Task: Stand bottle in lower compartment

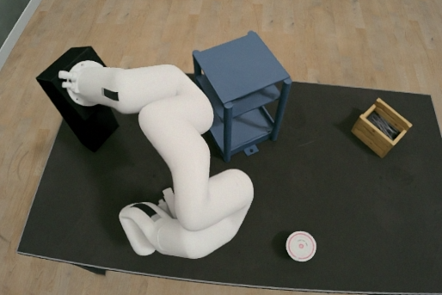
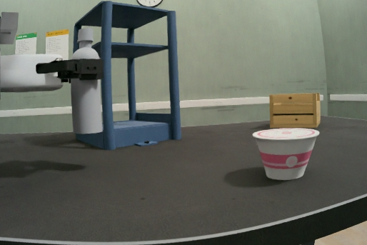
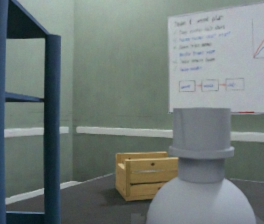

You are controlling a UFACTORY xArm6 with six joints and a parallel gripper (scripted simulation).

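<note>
The white bottle (image 2: 86, 87) is upright, cap up, at the left side of the blue shelving unit (image 2: 125, 73). The unit's front left post does not cover the bottle. My gripper (image 2: 83, 68) is shut on the bottle just below its shoulder, with the black fingers level. The bottle's base is low, near the level of the lower compartment's floor (image 2: 139, 126); I cannot tell whether it rests on anything. In the wrist view the bottle's cap and shoulder (image 3: 200, 150) fill the lower right, with the shelf posts (image 3: 52, 130) to the left. In the overhead view my arm (image 1: 181, 135) hides the bottle and gripper beside the shelving unit (image 1: 241, 92).
A white cup with a pink band (image 2: 285, 153) (image 1: 301, 246) stands on the mat at the front right. A wooden crate (image 2: 294, 109) (image 1: 381, 127) sits at the far right. A black box (image 1: 77, 96) stands at the arm's base.
</note>
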